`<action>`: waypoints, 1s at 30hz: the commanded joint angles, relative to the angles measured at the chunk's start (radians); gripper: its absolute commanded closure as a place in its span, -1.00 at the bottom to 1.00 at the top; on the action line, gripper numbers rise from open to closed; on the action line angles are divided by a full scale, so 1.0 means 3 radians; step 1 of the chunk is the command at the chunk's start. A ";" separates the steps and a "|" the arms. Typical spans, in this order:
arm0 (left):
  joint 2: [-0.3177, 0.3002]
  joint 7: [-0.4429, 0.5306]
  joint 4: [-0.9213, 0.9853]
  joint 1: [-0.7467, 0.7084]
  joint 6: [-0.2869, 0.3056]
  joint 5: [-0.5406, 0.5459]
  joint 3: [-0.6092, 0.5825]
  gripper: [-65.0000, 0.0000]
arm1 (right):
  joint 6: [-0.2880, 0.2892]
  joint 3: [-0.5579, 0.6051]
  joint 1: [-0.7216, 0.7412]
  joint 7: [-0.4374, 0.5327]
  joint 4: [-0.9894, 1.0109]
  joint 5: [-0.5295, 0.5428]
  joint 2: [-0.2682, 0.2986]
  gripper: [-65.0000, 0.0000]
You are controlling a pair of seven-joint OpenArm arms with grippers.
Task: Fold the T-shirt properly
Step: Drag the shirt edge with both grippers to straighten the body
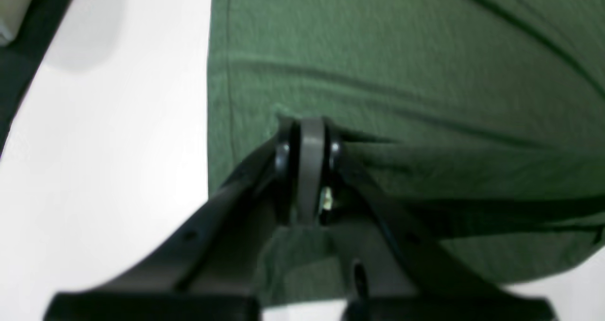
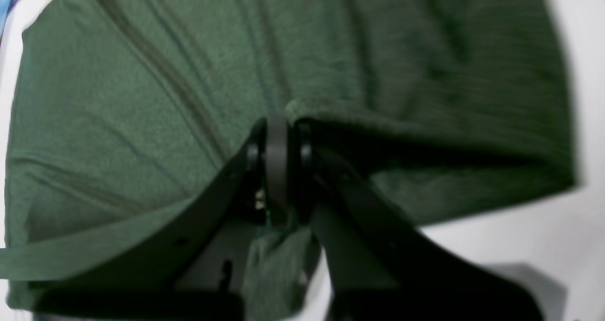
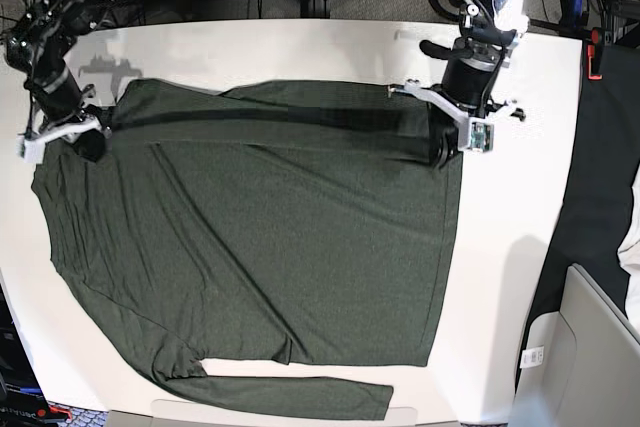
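Observation:
The dark olive-green T-shirt point(image 3: 260, 237) lies spread on the white table point(image 3: 510, 247). Its upper part is turned over into a long band point(image 3: 280, 122). At the right end of that band my left gripper point(image 3: 440, 154) is shut on a raised pinch of the cloth. The left wrist view shows the left gripper point(image 1: 307, 127) pressed together over the T-shirt point(image 1: 401, 51), close to its hemmed side edge. My right gripper point(image 3: 93, 144) is shut on the band's left end. In the right wrist view, cloth of the T-shirt point(image 2: 118, 99) rises in a ridge at the right gripper point(image 2: 276, 122).
One long sleeve point(image 3: 300, 397) lies along the table's near edge. A grey box point(image 3: 590, 357) stands off the table at the lower right. Cables and arm bases crowd the far edge. Bare white table shows to the right of the shirt.

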State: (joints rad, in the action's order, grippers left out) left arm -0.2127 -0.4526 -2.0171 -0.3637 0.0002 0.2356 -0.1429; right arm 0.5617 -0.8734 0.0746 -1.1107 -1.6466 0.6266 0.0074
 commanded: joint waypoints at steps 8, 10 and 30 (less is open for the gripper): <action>-0.0005 0.0049 0.0169 0.0074 -0.0003 -0.0015 0.0018 1.00 | 0.0023 0.0014 0.0153 0.0125 0.0039 -0.0010 -0.0058 0.96; -0.0005 0.0049 0.0185 0.0074 -0.0008 -0.0015 0.0018 0.99 | 0.0023 0.0009 0.0143 0.0140 0.0039 0.0001 -0.0063 0.96; -0.0010 0.0049 0.0016 -0.0304 -0.0561 -0.0021 0.0018 0.56 | 0.0017 -0.0001 -0.0292 0.0278 0.0014 0.0466 0.0024 0.44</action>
State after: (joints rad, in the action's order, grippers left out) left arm -0.2100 -0.4591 -1.9900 -0.4580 -0.1650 0.2340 -0.1394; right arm 0.5579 -0.8703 -0.0216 -1.0458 -1.6218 0.7410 -0.0078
